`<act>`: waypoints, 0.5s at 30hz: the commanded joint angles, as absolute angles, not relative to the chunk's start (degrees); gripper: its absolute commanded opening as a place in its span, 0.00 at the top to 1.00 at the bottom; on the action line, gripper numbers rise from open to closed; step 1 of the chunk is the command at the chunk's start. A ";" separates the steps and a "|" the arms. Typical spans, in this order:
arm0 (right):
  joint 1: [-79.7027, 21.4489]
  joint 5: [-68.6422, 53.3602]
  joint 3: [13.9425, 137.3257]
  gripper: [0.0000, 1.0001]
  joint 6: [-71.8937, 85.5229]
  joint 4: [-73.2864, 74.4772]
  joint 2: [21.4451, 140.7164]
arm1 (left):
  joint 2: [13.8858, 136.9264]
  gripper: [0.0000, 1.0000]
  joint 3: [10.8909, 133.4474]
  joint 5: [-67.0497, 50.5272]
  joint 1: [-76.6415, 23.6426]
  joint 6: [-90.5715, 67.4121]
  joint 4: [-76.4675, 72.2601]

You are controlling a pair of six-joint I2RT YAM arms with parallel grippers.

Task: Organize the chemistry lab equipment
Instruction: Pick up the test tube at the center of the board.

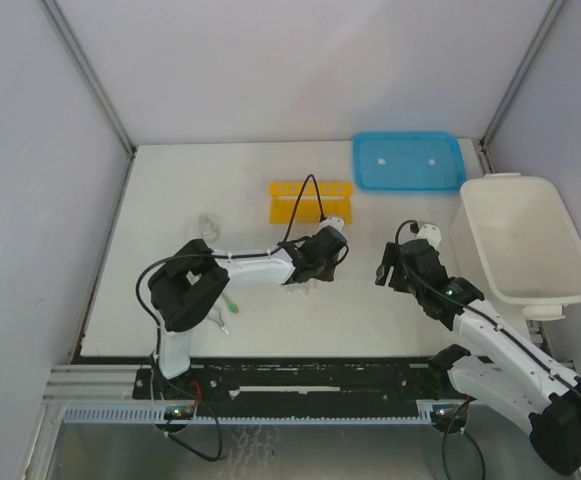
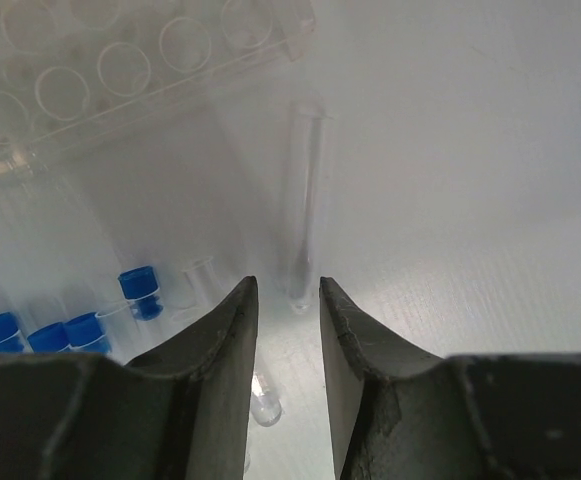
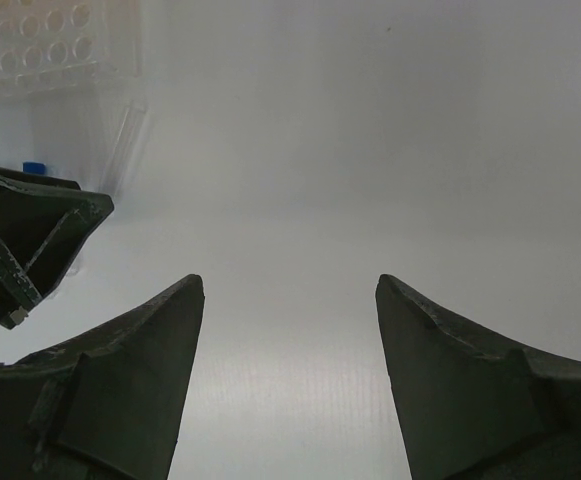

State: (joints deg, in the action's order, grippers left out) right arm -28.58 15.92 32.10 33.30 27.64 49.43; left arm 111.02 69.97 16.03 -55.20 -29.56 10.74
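Observation:
In the left wrist view my left gripper (image 2: 288, 288) hangs low over the white table, jaws a finger's width apart with nothing clamped. A long clear tube (image 2: 305, 205) lies just ahead of the fingertips. Another clear tube's rounded end (image 2: 263, 402) lies on the table beneath the gap. Blue-capped tubes (image 2: 140, 287) lie to the left, under the pale-looking tube rack (image 2: 120, 70). From above, the left gripper (image 1: 321, 257) is just in front of the yellow rack (image 1: 310, 200). A green-tipped stick (image 1: 228, 306) lies near the left arm. My right gripper (image 3: 290, 285) stands open over bare table.
A blue rectangular lid (image 1: 407, 161) lies at the back right. The big white tub (image 1: 523, 238) stands at the right edge, beside the right gripper (image 1: 390, 268). A small clear vessel (image 1: 207, 223) sits left of the rack. The left gripper (image 3: 20, 240) shows at the right wrist view's left edge.

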 commanded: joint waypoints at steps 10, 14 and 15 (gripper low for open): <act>-28.00 15.67 31.43 0.29 33.40 25.55 49.04 | 113.82 0.66 73.95 14.50 -55.11 -29.29 8.78; -27.89 15.39 31.32 0.29 33.33 25.40 49.20 | 114.66 0.65 74.74 13.92 -55.11 -28.77 9.40; -27.87 15.31 31.34 0.29 33.37 25.33 49.28 | 114.69 0.65 74.66 13.83 -55.11 -28.71 9.40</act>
State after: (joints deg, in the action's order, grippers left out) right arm -28.21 15.49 31.44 33.28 27.64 49.47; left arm 113.62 72.01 15.33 -55.20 -29.36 9.67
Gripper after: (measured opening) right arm 0.704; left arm 0.345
